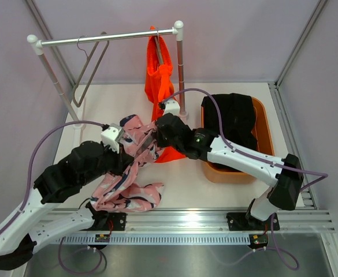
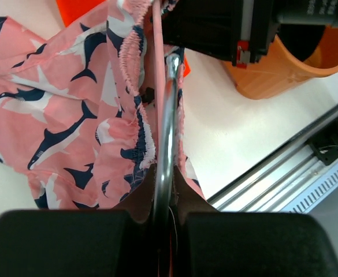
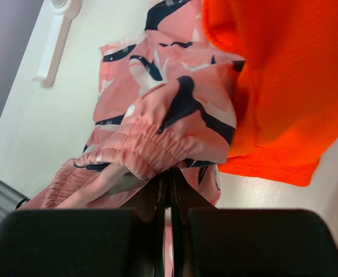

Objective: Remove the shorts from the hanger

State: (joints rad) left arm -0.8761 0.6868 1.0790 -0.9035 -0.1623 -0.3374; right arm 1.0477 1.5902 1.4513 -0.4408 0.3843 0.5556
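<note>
From above: both arms meet over the white counter (image 1: pixel 197 184), where the pink shorts (image 1: pixel 128 193) trail down from their grip and pool near the left arm's base. The left end effector (image 1: pixel 129 144) and the right end effector (image 1: pixel 151 138) face each other at the waistband. The orange shorts (image 1: pixel 159 81) hang from the rail (image 1: pixel 108 37), with an empty hanger (image 1: pixel 91 66) beside them. The black shorts (image 1: pixel 235 118) lie in the orange bin (image 1: pixel 226 173) to the right.

Left wrist: the fingers are pressed together on a wire hanger (image 2: pixel 169 115), whose bright rod runs straight out between them. The gathered pink waistband is bunched along both sides of it.

Right wrist: the fingers are clamped on a fold of the pink waistband, just in front of the orange cloth.

The step in hand appears to be stripping the pink pair off its hanger – one arm pinning the wire, the other holding the cloth. The next move likely calls for the right arm to draw the waistband along and off the wire while the left holds firm. The elastic looks apt to snag on the wire's end, so a steady pull in line with the rod seems wise.
</note>
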